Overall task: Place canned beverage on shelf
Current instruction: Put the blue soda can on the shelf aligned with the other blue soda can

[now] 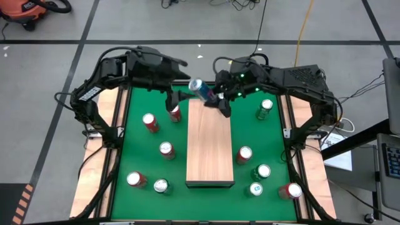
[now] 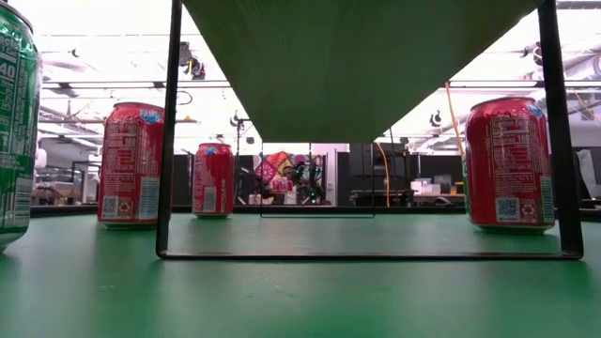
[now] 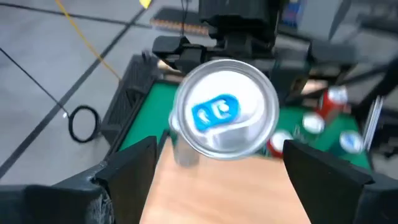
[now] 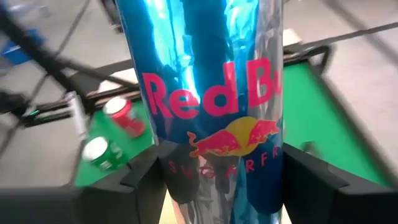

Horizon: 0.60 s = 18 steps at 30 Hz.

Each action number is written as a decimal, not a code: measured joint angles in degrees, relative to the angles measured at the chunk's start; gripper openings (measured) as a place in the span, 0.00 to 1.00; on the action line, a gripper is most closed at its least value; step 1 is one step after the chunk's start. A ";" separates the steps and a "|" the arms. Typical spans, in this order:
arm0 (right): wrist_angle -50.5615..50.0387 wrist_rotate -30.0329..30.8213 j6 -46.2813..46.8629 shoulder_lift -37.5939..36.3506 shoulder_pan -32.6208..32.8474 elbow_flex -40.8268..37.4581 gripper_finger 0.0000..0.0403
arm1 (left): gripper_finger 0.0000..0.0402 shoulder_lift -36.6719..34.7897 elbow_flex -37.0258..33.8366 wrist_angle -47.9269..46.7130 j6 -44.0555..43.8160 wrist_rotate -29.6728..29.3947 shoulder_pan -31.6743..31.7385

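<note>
A blue and silver Red Bull can [image 1: 203,89] is held tilted above the far end of the pale wooden shelf [image 1: 210,144]. My right gripper [image 1: 220,103] is shut on it. My left gripper [image 1: 172,100] hovers open beside the shelf's far left corner, a little to the can's left and apart from it. In the left wrist view the can's top with its blue tab [image 3: 225,109] faces the camera beyond the open fingers [image 3: 134,171]. The low view shows the shelf's underside [image 2: 357,66] on thin black legs. My right gripper pinches the can's body at its lower half [image 4: 224,168] between the two fingers [image 4: 146,177], one on each side, lying across the can. The fingers come slanting down from the far right. The can is lifted clear of the shelf, tilted, its top toward the left arm.
Red and green cans stand on the green table on both sides of the shelf: a red one [image 1: 175,112] right by my left gripper, others at the left [image 1: 150,122] [image 1: 166,150] and right [image 1: 265,109] [image 1: 244,154]. Wooden strips edge the table.
</note>
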 joint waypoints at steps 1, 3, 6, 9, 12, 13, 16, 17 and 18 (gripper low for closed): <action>0.00 1.46 -0.04 -0.32 -0.05 0.00 0.59 | 0.85 0.00 0.00 1.22 -1.04 -0.10 0.00; 0.23 4.66 -0.16 -0.86 -0.07 0.00 0.59 | 0.85 0.04 -0.02 3.64 -3.06 -0.10 0.10; 1.53 7.62 -0.66 -0.93 -0.05 0.02 0.59 | 0.85 0.65 -0.02 7.94 -5.87 -0.36 0.36; 1.97 7.85 -0.69 -0.90 -0.05 0.02 0.59 | 0.85 1.15 -0.04 9.88 -6.84 -0.98 0.85; 3.50 7.96 -0.68 -0.84 -0.05 0.02 0.59 | 0.85 1.78 -0.02 10.63 -6.57 -0.86 1.65; 3.71 7.96 -0.68 -0.84 -0.05 0.02 0.59 | 0.85 1.89 -0.04 10.36 -6.01 -0.16 2.09; 5.12 7.93 -0.86 -0.84 -0.05 0.02 0.59 | 0.85 2.30 -0.07 10.92 -3.98 1.08 3.04; 5.23 7.85 -1.02 -0.84 -0.05 0.02 0.59 | 0.85 2.37 -0.06 11.49 -3.58 1.38 3.40; 5.29 7.77 -1.30 -0.84 -0.05 0.02 0.59 | 0.85 2.43 -0.05 11.89 -3.24 2.03 3.88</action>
